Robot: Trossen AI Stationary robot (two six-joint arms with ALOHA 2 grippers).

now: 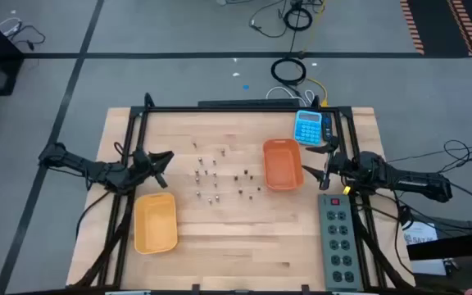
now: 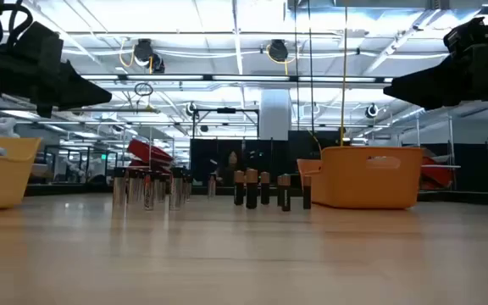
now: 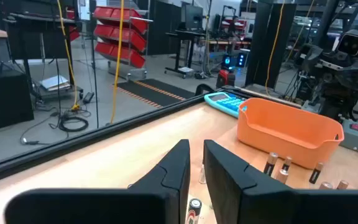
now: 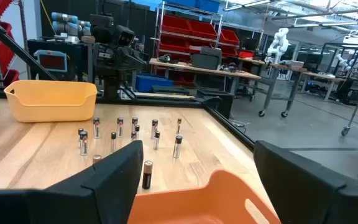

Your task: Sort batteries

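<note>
Several batteries (image 1: pixel 217 174) stand upright on their ends in the middle of the wooden table. In the low view the silvery ones (image 2: pixel 146 188) are on the left and the smaller dark ones (image 2: pixel 261 188) on the right. My left gripper (image 1: pixel 167 164) hovers left of them, above the table; its fingers (image 3: pixel 196 152) are only a narrow gap apart. My right gripper (image 1: pixel 308 172) hovers beside the orange bin (image 1: pixel 282 164) with its fingers (image 4: pixel 199 148) wide apart, over the bin's rim (image 4: pixel 229 186). Neither holds anything.
A yellow bin (image 1: pixel 155 221) sits near the table's near-left part, by the left arm. A blue calculator (image 1: pixel 308 127) lies beyond the orange bin. A grey power strip (image 1: pixel 338 238) lies along the right edge. Bare wood (image 1: pixel 244 238) stretches near of the batteries.
</note>
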